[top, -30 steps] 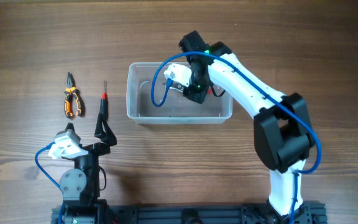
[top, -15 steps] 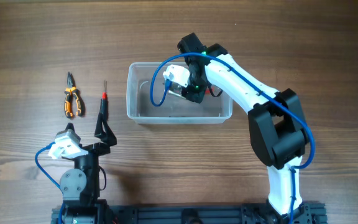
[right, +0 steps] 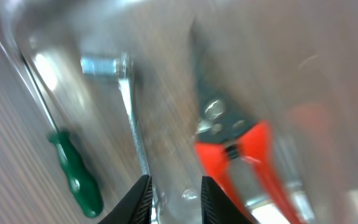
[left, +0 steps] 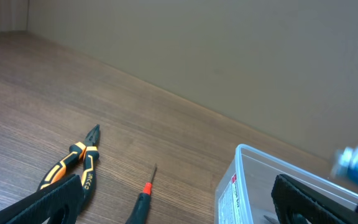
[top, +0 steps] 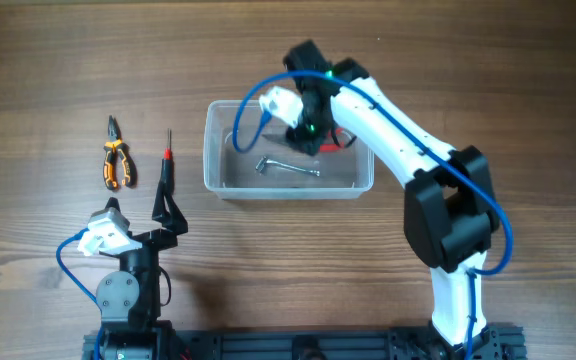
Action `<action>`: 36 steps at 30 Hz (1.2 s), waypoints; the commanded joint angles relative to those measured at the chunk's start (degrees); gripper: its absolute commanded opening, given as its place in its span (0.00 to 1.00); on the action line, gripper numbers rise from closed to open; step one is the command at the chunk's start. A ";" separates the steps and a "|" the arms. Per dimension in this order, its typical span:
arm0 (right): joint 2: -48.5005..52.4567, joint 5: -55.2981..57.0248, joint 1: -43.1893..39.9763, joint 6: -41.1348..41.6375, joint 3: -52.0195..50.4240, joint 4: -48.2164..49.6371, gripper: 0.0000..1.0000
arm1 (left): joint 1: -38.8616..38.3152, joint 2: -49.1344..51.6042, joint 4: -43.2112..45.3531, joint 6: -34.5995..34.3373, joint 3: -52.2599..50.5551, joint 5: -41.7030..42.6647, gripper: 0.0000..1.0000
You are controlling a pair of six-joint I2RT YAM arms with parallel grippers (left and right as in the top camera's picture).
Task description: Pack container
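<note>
The clear plastic container (top: 216, 165) stands at mid-table; its near corner shows in the left wrist view (left: 247, 180). Inside lie a silver wrench (top: 288, 167) and red-handled pliers (top: 342, 139). My right gripper (top: 311, 140) hangs over the container's back half, open and empty. In the right wrist view the gripper (right: 176, 202) is above the wrench (right: 129, 118), the red pliers (right: 235, 152) and a green-handled screwdriver (right: 74, 171). My left gripper (top: 168, 215) rests open and empty near the front left.
Orange-handled pliers (top: 115, 163) and a black screwdriver with a red collar (top: 166, 170) lie on the wood left of the container; both show in the left wrist view, pliers (left: 73, 165) and screwdriver (left: 143, 200). The right arm reaches over the container's right side.
My right gripper has lifted and drawn back toward the container's far side. The silver wrench now lies free on the container's floor. The left arm has not moved.
</note>
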 commanded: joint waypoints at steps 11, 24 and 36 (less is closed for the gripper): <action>-20.70 12.55 -23.56 42.97 13.51 2.03 0.92 | -0.31 -0.28 -0.13 -0.72 -0.04 -0.46 1.00; -20.68 12.48 -36.13 43.04 13.33 3.87 1.00 | -0.31 -0.28 -0.13 -0.72 -0.04 -0.46 1.00; -20.65 12.48 -36.13 43.01 13.33 3.87 1.00 | -0.31 -0.28 2.32 -0.72 -0.04 -1.29 1.00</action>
